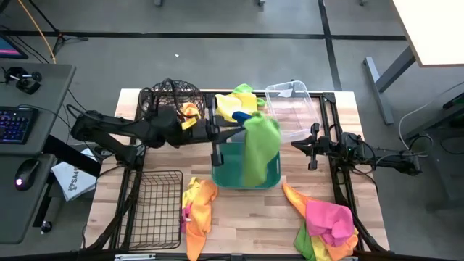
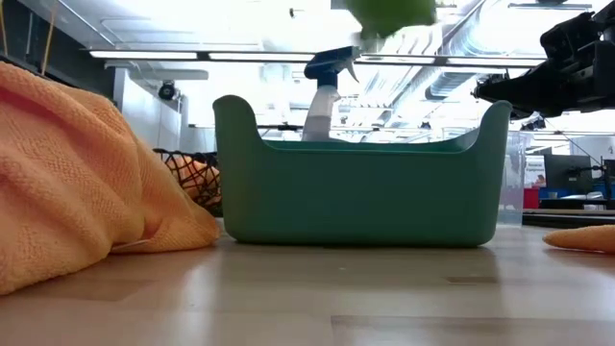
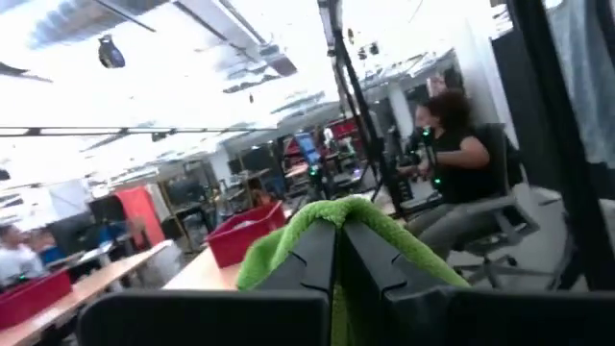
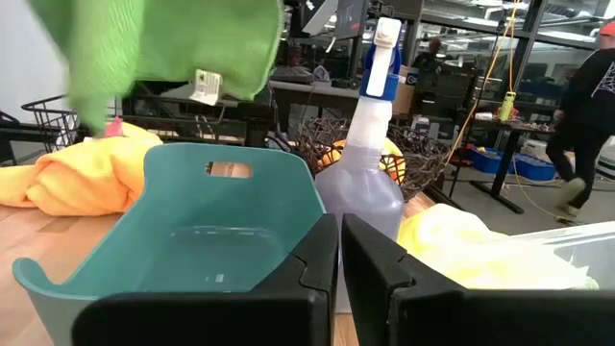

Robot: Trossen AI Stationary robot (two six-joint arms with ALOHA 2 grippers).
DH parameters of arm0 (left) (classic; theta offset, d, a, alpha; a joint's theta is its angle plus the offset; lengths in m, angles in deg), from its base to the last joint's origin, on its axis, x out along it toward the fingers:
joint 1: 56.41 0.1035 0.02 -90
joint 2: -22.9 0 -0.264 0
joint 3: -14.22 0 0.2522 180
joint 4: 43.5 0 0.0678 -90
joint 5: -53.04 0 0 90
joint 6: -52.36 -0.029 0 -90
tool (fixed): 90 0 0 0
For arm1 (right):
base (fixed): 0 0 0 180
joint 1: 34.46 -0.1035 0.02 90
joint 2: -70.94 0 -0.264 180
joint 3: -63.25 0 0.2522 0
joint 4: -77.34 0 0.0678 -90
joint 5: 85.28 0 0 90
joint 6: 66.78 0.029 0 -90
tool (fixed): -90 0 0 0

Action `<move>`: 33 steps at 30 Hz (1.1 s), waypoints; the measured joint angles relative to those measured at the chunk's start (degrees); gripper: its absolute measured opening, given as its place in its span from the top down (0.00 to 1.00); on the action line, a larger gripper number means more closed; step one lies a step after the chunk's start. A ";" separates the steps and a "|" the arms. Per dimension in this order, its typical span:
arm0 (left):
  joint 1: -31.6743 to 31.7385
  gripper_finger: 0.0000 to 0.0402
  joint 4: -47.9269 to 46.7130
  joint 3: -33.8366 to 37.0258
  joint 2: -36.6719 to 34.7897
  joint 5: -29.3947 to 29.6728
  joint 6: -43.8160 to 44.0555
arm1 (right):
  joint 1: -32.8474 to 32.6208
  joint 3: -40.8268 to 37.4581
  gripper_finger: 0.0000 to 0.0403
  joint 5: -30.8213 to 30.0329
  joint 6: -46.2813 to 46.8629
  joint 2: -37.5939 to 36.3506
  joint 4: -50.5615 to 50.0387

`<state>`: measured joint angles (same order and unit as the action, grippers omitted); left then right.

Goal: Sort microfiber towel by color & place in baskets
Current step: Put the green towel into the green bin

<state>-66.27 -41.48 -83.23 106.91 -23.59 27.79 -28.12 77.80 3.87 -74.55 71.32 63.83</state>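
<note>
My left gripper (image 1: 245, 127) reaches in from the table's left and is shut on a lime green microfiber towel (image 1: 261, 148), which hangs over the empty teal tub (image 1: 246, 180). Only the towel's lower end (image 2: 392, 12) shows in the low view, above the tub's rim. My right gripper (image 1: 297, 145) waits shut at the right, beside the clear bin (image 1: 293, 109). An orange towel (image 1: 190, 112) lies in the round wire basket (image 1: 170, 98). The rectangular wire basket (image 1: 156, 210) stands near left. My left gripper pinches the lime green towel between its two shut fingers (image 3: 317, 259). A fold of the cloth (image 3: 336, 213) bulges over the fingertips. The fingers come roughly level from the table's left. The towel hangs slack below them, lifted clear above the teal tub.
A spray bottle (image 4: 370, 163) with a blue top stands behind the tub, next to a yellow towel (image 1: 235, 105). An orange and yellow pile (image 1: 199, 210) lies near the front centre. A pink, orange and green pile (image 1: 326, 225) lies front right. People sit and walk in the room beyond.
</note>
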 joint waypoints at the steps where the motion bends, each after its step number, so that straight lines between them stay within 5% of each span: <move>1: 0.29 1.00 -1.40 -0.07 -0.01 0.46 0.38 | 0.00 0.00 0.97 0.00 0.00 0.00 0.00; 11: 1.00 1.00 -18.07 3.02 1.25 3.72 8.58 | -0.02 0.00 0.97 -0.02 0.00 0.00 0.00; 26: 0.30 1.00 -4.86 27.94 3.31 3.72 30.87 | -0.02 0.00 0.97 -0.01 -0.01 0.02 0.00; 33: 2.15 1.00 -6.42 26.69 10.29 -4.86 39.70 | -0.01 0.00 0.97 -0.02 -0.10 0.03 0.01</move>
<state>-64.12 -47.89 -56.55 117.21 -28.45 67.49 -28.12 77.80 3.85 -74.66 71.35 63.83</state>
